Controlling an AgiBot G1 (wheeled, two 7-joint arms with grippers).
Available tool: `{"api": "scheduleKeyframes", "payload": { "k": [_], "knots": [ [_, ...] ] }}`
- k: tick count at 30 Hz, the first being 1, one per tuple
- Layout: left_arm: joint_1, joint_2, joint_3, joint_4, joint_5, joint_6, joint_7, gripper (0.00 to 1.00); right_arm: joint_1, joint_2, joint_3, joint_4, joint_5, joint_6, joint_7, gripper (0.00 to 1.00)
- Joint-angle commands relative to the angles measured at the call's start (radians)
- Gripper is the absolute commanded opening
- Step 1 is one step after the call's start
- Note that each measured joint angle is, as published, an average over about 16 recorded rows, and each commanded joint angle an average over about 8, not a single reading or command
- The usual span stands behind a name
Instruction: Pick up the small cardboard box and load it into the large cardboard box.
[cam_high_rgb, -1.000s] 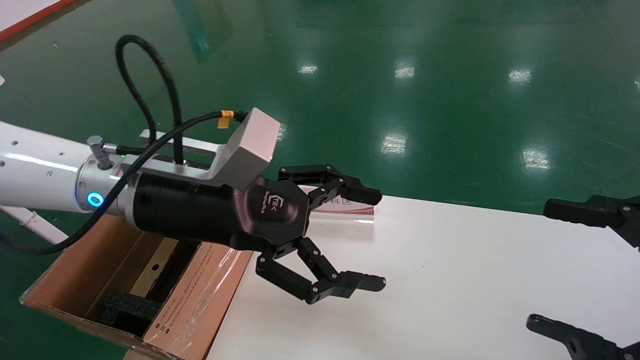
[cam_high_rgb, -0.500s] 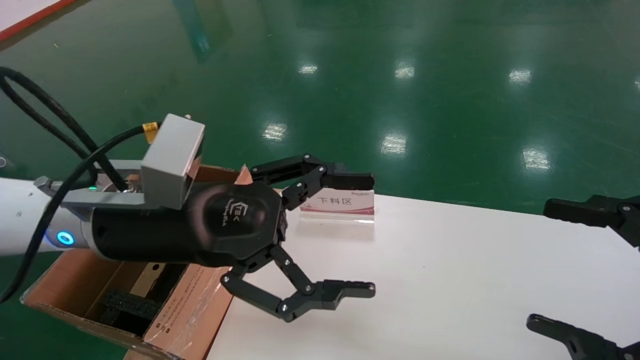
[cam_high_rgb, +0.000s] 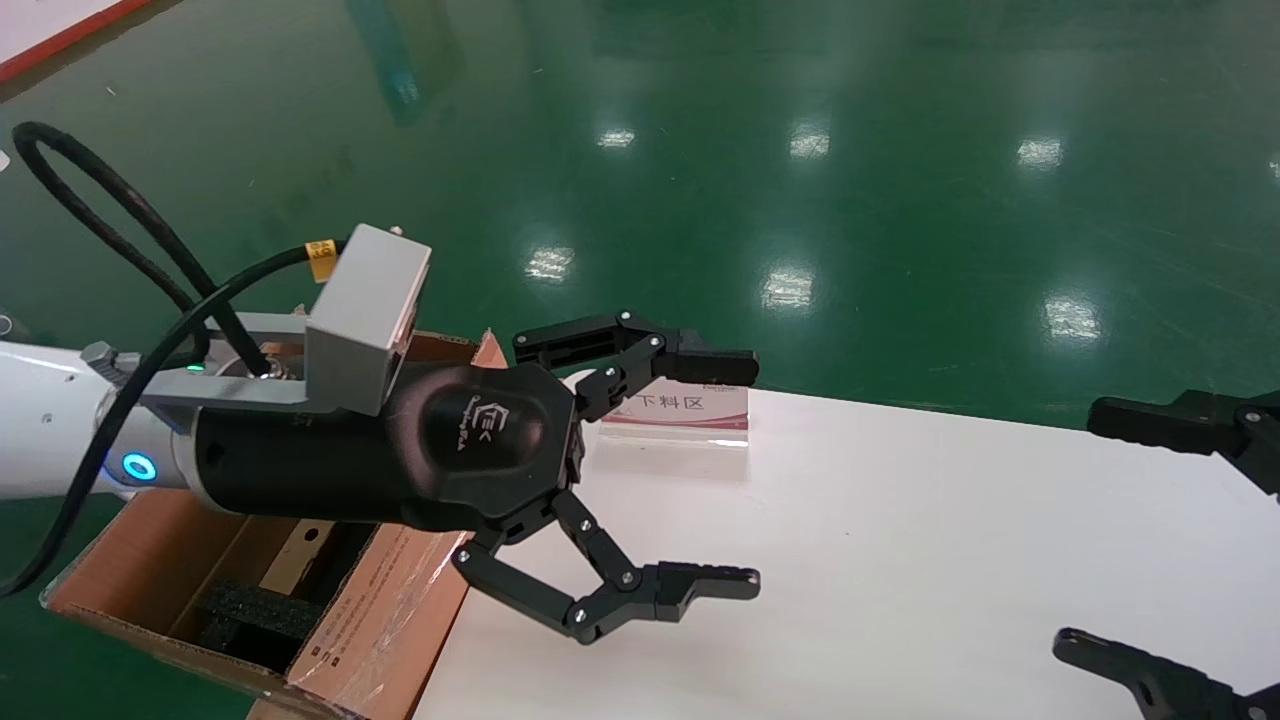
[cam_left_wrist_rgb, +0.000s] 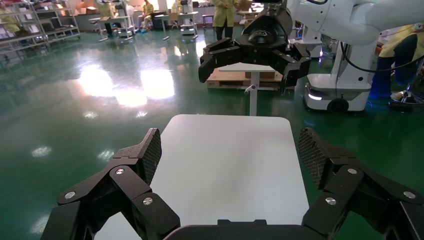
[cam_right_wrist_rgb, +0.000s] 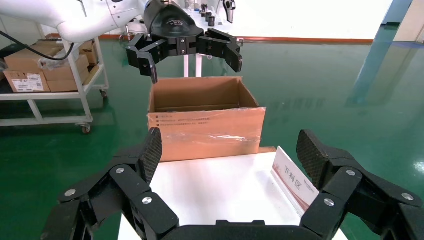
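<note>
The left gripper (cam_high_rgb: 745, 475) has risen a little since a moment ago, fingers spread wide, empty, above the table (cam_high_rgb: 900, 560); the large cardboard box (cam_high_rgb: 150, 560) sits beside it. The right gripper (cam_high_rgb: 1130, 530) stays parked, open.

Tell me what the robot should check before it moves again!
1. Left claw open and holding nothing: ok. It hangs over the left end of the white table, beside the large cardboard box.
2. Right claw open and holding nothing: ok, at the table's right edge.
3. Large cardboard box open on top: ok.
4. Small cardboard box on the table to grab: not ok; only a sign card shows there.
5. Small cardboard box already inside the large one: cannot tell; a pale panel with a round hole shows in there.
</note>
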Motion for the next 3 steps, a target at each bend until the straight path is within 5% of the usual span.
{"api": "scheduleKeyframes", "payload": {
  "k": [1, 3],
  "knots": [
    [-0.008, -0.001, 0.009, 0.0, 0.002, -0.002, -0.002, 1.0, 0.0, 0.0, 0.0, 0.0, 0.0, 0.0, 0.0, 1.0],
    [-0.009, -0.002, 0.012, 0.0, 0.003, -0.003, -0.002, 1.0, 0.0, 0.0, 0.0, 0.0, 0.0, 0.0, 0.0, 1.0]
  ]
}}
